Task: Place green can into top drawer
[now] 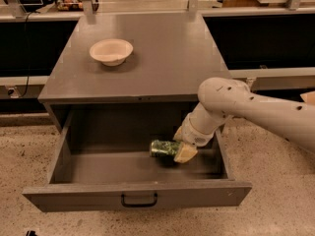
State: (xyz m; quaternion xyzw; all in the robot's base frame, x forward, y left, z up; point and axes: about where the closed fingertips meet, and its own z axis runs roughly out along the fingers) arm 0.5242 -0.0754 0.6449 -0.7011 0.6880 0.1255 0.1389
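While the top drawer stands pulled fully out from under the grey counter, the gripper is down inside its right half, close to the right wall and about midway between back and front. Its jaws are opening around the right end of the green can, which lies on its side with its free end pointing left toward the middle of the drawer. The can looks to be just above the drawer floor, with a dark shadow beneath it. The cream arm comes in from the right and bends over the counter's front right corner, hiding part of the drawer's back right area. On the counter, well apart from the can, a cream bowl sits upright near the left rear. A black handle is fixed at the centre of the drawer front. Speckled floor surrounds the cabinet. Counted: one can, one bowl, one open drawer, one handle, one arm.
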